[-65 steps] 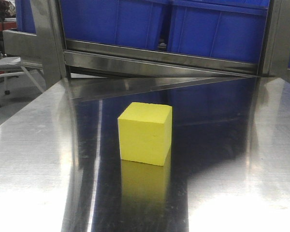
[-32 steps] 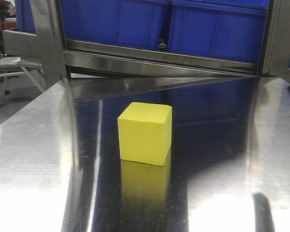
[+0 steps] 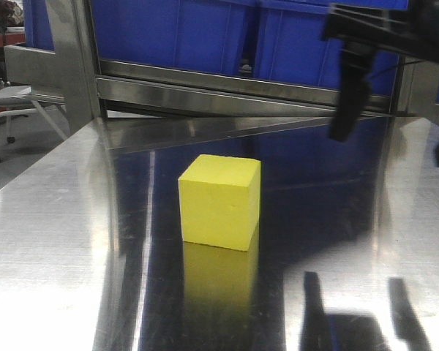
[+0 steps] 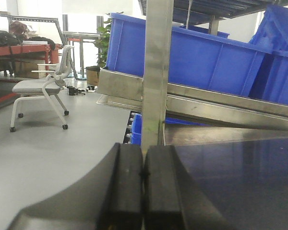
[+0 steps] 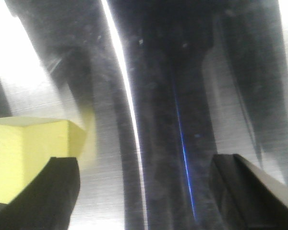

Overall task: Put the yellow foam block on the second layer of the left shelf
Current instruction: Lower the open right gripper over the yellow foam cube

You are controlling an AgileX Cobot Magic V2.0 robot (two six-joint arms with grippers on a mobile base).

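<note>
**Yellow foam block on steel table, right gripper overhead.** The yellow foam block (image 3: 219, 202) sat flat near the middle of a brushed stainless-steel table (image 3: 51, 241). Its faces were matte and plain, and its edges sharp. Being a cube, it showed no long axis. Its broad front face was turned slightly left of the front camera, a narrow strip of its right side showed, and its top was level. The polished steel mirrored the block in yellow beneath it and carried dark blue bands from the blue plastic bins (image 3: 205, 33) on the sloping metal shelf (image 3: 227, 91) behind.

The right gripper (image 5: 144, 177) hung over the table with its black fingers spread wide and nothing between them. In its wrist view the block lay at the left edge, partly behind one finger (image 5: 55, 191), though the view did not show whether they touched. From the front, a dark, blurred shape that appeared to be a finger (image 3: 349, 95) hung above and to the right of the block, well apart from it.

The left gripper (image 4: 143, 163) had its rounded black pads pressed together, holding nothing, and faced an upright steel shelf post (image 4: 158, 72). Beyond lay a smooth grey floor (image 4: 53, 153) and a grey office chair (image 4: 41, 88) on castors.
</note>
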